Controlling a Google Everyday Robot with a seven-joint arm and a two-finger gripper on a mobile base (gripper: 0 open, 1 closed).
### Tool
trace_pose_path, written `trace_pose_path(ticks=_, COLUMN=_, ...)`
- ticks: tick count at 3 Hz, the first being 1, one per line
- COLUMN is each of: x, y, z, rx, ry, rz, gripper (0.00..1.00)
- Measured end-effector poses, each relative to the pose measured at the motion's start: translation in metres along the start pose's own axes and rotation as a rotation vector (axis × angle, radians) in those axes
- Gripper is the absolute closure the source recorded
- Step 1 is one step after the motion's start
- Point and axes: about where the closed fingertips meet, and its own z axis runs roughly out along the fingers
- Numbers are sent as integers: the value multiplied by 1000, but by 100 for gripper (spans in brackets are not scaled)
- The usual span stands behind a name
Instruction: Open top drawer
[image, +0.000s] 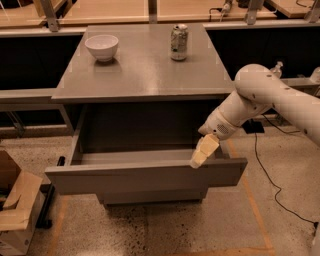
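Fingers (205, 149) of the gripper (196, 162), spread wide apart, sit behind the front of the open top drawer (145, 176).

Arm (285, 100): smooth white shell, slightly glossy. Fat rounded joint (257, 82) at the bend; the next segment tapers to a narrower wrist cuff (220, 129) carrying a small grey dotted patch. Gripper (202, 152): pale cream-yellow, blunt wedge shape, at 7 o'clock from the rounded joint.

grey table (150, 75) | white bowl (102, 46) back-left on top | can (179, 42) upright back-right | gripper (202, 152) inside open top drawer (145, 175), front-right corner
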Motion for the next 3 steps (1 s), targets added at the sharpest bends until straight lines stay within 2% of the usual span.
trace_pose_path(ticks=2, x=87, y=40, z=15, rx=-88, ry=65, rz=233, gripper=0)
trace_pose_path(ticks=3, x=85, y=43, z=14, rx=-90, ry=67, rz=239, gripper=0)
